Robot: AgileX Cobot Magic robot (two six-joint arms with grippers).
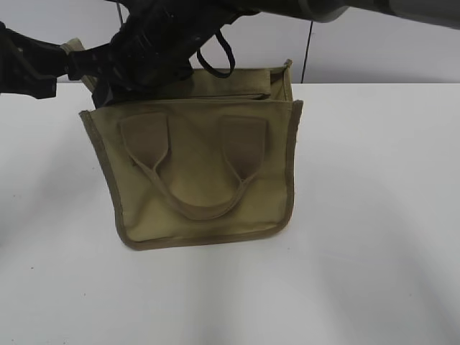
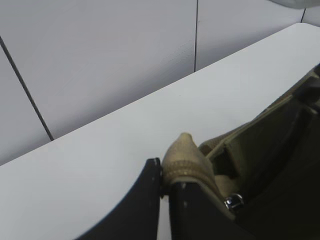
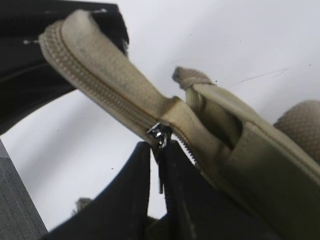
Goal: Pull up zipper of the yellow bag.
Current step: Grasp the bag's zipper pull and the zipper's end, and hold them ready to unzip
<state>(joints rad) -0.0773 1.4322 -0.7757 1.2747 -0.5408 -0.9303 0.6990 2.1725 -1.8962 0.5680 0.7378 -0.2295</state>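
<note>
The yellow bag (image 1: pixel 208 165) stands upright on the white table, handles facing me, its top gaping open at the right. My left gripper (image 1: pixel 80 63) is shut on the fabric end tab (image 2: pixel 182 157) of the zipper at the bag's top left corner. My right gripper (image 1: pixel 113 80) is right beside it. In the right wrist view its jaws (image 3: pixel 160 150) are slightly open around the small silver pull (image 3: pixel 159 136). The zipper (image 3: pixel 100 85) is closed between the held tab and the pull, and open beyond the pull toward the bag body (image 3: pixel 260 165).
The white table (image 1: pixel 374 237) runs back to a pale panelled wall (image 2: pixel 100 60). Both black arms crowd the bag's top left, with a black cable loop (image 1: pixel 215 61) hanging over the bag's rear edge. A small silver metal piece (image 2: pixel 233 202) shows beside the left jaws.
</note>
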